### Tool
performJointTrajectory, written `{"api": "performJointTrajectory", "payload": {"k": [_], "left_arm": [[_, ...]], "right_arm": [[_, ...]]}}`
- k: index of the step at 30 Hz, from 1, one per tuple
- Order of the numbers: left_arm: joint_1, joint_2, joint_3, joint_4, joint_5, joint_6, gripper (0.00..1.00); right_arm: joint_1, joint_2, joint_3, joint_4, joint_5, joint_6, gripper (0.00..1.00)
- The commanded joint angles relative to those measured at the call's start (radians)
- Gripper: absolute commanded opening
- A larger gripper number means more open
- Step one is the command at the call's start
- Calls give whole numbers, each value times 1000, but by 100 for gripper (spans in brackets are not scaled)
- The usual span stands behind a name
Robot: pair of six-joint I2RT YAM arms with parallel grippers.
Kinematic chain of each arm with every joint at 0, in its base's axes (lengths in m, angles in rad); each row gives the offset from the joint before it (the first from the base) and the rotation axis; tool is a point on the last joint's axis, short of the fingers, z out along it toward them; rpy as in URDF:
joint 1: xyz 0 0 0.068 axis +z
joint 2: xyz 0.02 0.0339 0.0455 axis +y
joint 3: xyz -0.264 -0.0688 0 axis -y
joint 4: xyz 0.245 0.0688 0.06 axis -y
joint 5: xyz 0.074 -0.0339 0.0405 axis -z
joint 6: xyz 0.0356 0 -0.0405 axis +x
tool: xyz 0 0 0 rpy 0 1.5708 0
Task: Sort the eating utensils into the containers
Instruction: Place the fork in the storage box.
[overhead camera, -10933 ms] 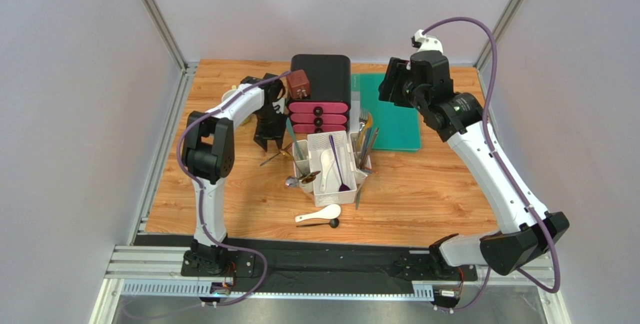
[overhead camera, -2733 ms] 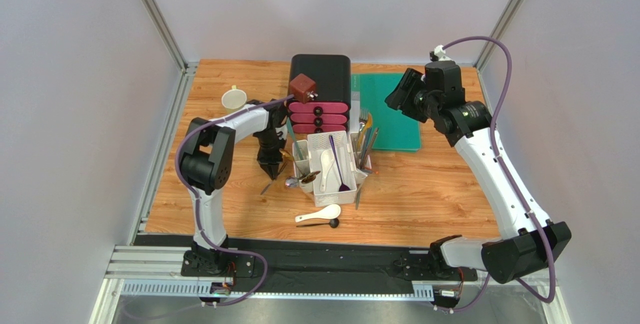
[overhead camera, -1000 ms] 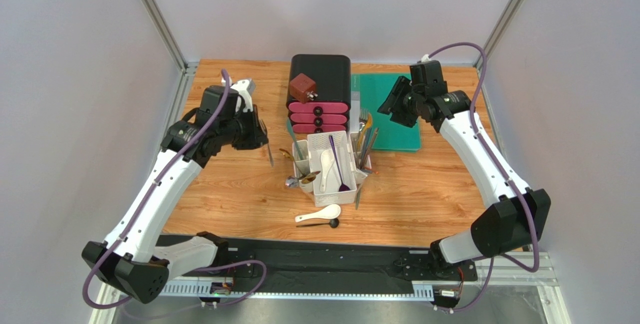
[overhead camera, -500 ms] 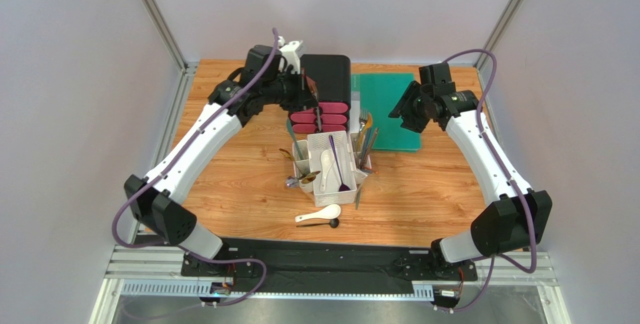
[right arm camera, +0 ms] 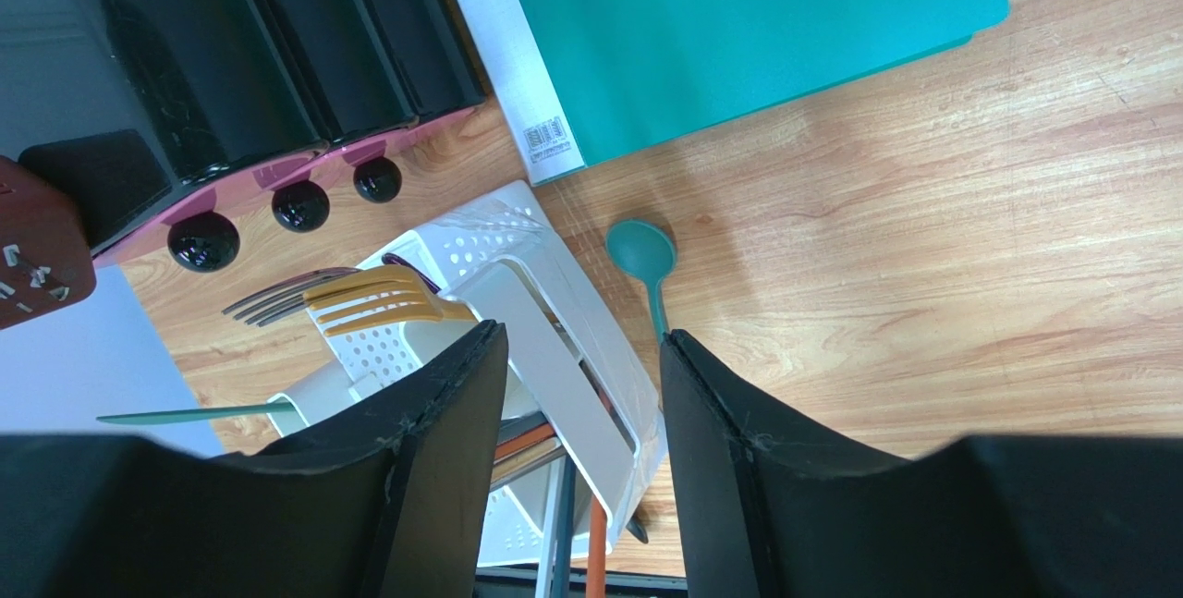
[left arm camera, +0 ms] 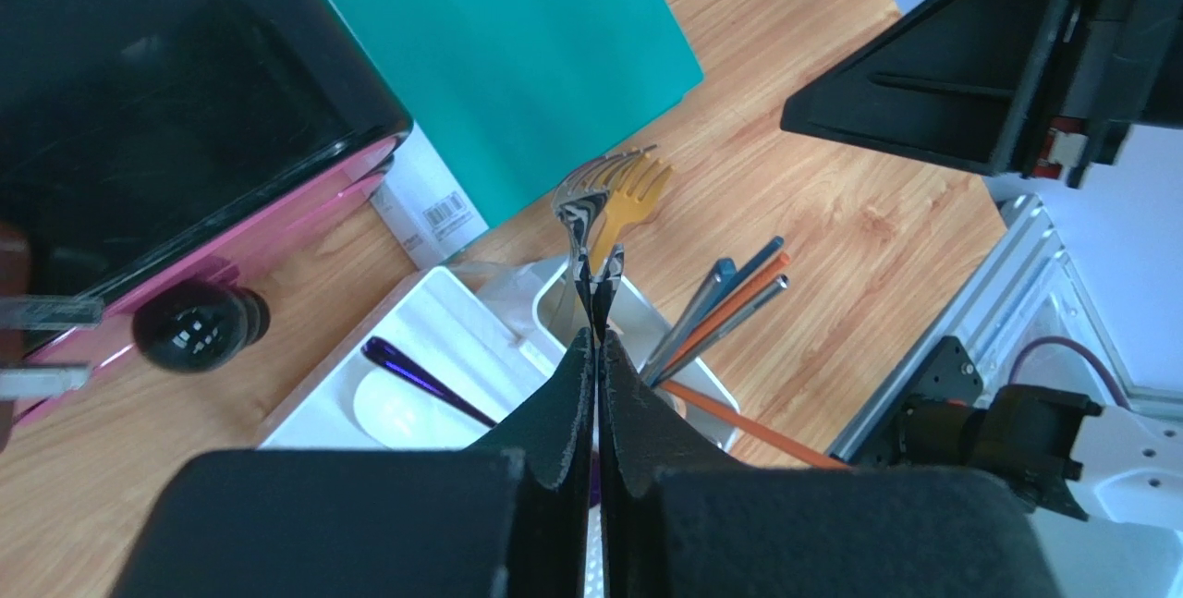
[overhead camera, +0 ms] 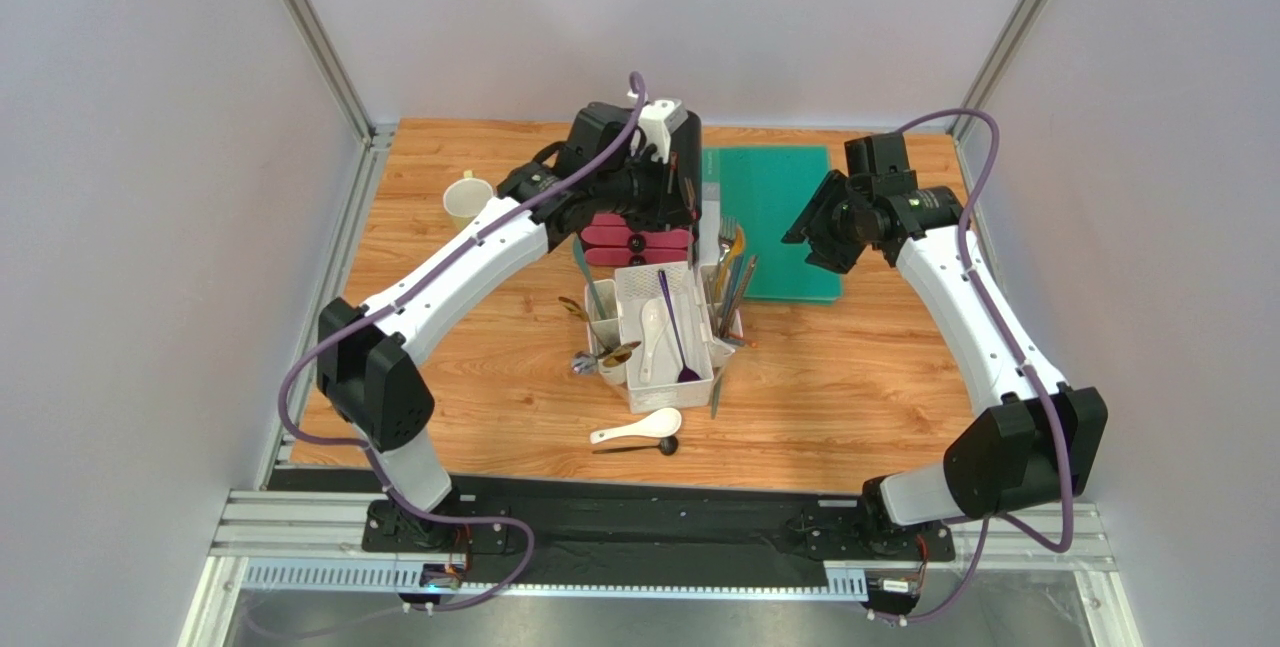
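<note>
Caddy (right arm camera: 479,249): white spoon (overhead camera: 652,335), purple spoon (overhead camera: 673,325) centre; forks (right arm camera: 354,297) side bin (right arm camera: 403,344). Left claw (left arm camera: 597,296) closed; right claw (right arm camera: 579,349) parted, empty.

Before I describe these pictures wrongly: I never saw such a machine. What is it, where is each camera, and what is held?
These are two robot arms bolted at the near edge of a table. The wide picture comes from a fixed camera above and behind them; the other two come from cameras on the wrists. On it stand a white caddy with utensils, a black-and-pink drawer box, a green mat and a pale mug; a white spoon lies in front. The left gripper, over the caddy, is shut; whether it pinches something thin I cannot tell. The right gripper is open and empty.
</note>
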Motion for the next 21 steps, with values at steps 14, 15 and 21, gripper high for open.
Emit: {"api": "performJointTrajectory", "payload": {"k": [14,15,21], "left_arm": [[-95,114,11,175,-80,51,0],[-101,114,3,184,-89,54,0],[-128,121,-55,237,-120,71,0]], "right_arm": [[-5,-34,-19,1,-30,-4,50],[-5,-36,-20,1,-32,-5,50],[-5,-36,-28,1,-48,-16,50]]}}
